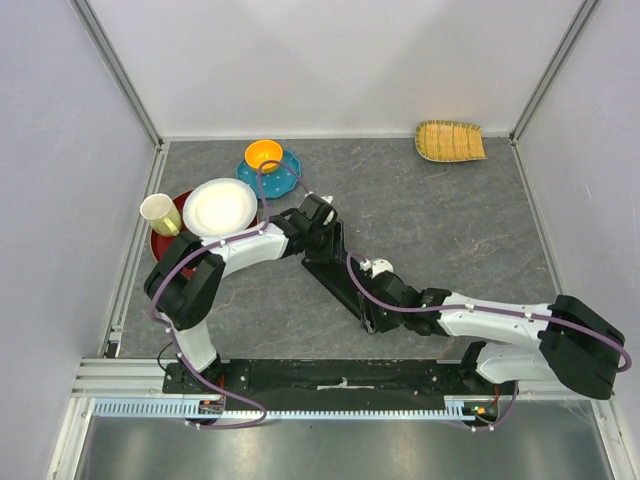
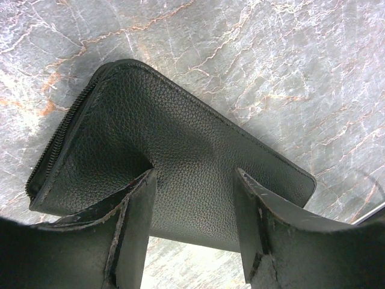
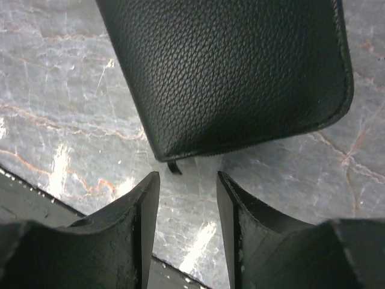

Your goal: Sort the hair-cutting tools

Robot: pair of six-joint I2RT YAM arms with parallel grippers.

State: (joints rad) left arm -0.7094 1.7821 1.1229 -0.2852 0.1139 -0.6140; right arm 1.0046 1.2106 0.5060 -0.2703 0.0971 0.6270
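L gripper [image 2: 194, 174]: fingers spread, nothing pinched, tips over one end of black case [image 2: 174, 114]; touching or just above, can't tell. R gripper [image 3: 185, 177]: fingers apart, narrower gap, empty, at case's other end; zip pull [image 3: 174, 167] just ahead of tips, table [image 3: 72, 120] under them. Can't tell where combs, scissors are.

The case [image 2: 180, 150] is black with a pebbled, leather-like grain, matt with a faint sheen. A fine-toothed black zip [image 2: 57, 141] runs along its edge. Under the case, the worktop [image 2: 289, 72] looks like grey veined stone, smooth and glossy. The jaws over the case are matt black, scuffed pale at their edges. Well beyond the case, a basket [image 1: 450, 141] is woven, straw-coloured.
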